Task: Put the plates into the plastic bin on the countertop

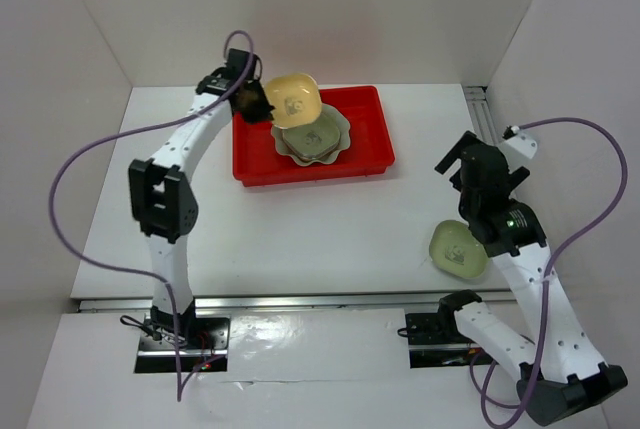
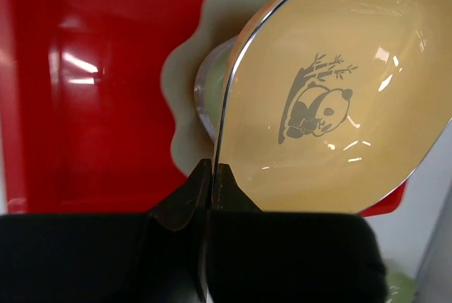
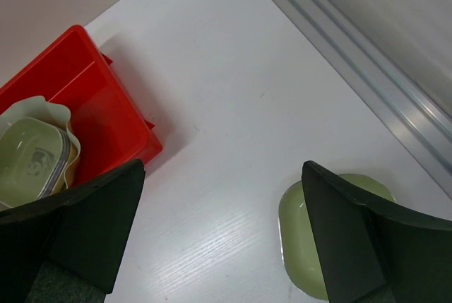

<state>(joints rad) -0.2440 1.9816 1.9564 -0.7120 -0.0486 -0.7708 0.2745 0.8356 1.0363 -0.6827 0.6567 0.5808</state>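
Observation:
My left gripper [image 1: 262, 107] [image 2: 212, 167] is shut on the rim of a yellow panda plate [image 1: 293, 97] [image 2: 332, 140], holding it tilted above the red plastic bin [image 1: 370, 149] [image 2: 85, 105] [image 3: 106, 105]. Inside the bin lies the large pale green scalloped dish [image 1: 343, 129] [image 2: 185, 84] [image 3: 42, 109], and a light green plate [image 1: 312, 141] [image 3: 28, 158] rests in it. Another light green plate [image 1: 455, 249] [image 3: 304, 239] sits on the white countertop [image 1: 330, 229] beside my right arm. My right gripper [image 1: 453, 152] [image 3: 223, 167] hovers open over bare countertop, to the right of the bin, with nothing between its fingers.
A metal rail [image 1: 480, 109] [image 3: 353, 56] runs along the countertop's right edge below the white wall. Purple cables [image 1: 60, 199] loop off both arms. White walls close in the back and both sides.

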